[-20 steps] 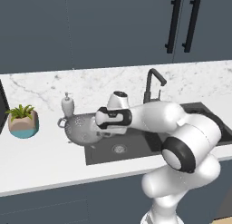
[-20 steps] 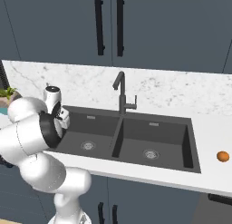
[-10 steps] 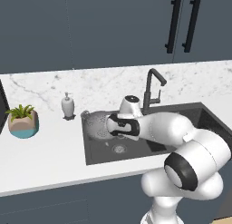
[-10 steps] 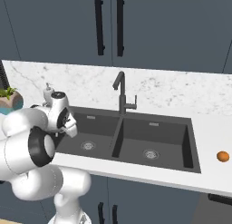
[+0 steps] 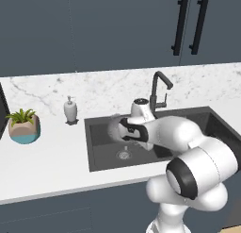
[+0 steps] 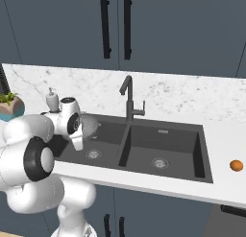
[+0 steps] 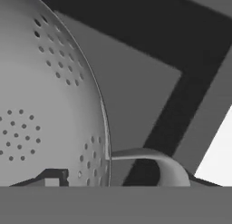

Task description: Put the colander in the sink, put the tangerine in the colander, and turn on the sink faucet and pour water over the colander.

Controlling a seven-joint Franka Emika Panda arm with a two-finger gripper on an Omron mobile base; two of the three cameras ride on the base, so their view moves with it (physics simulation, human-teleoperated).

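the colander [image 7: 45,105] hangs tilted over the left basin of the sink [image 6: 163,135], carried near its rim, its holed wall close before the hand camera and one loop handle curving out at the lower edge. in the left base view the colander [image 5: 116,128] shows as a pale blur just ahead of the pincer [image 5: 123,130], above the round drain. the pincer looks clamped on the colander's rim — a dark tip sits inside the bowl — though the far jaw is hidden, so the grip is a judgement.

it reads as thin stiff metal: light, rigid, smooth and likely slippery, so a rim pinch may let it swing — the loop handle or the rim beside it seems the surest hold.

the sink faucet [image 6: 128,98] stands behind the divider. the tangerine [image 6: 235,165] lies well apart on the table [image 6: 226,135], right of the sink.
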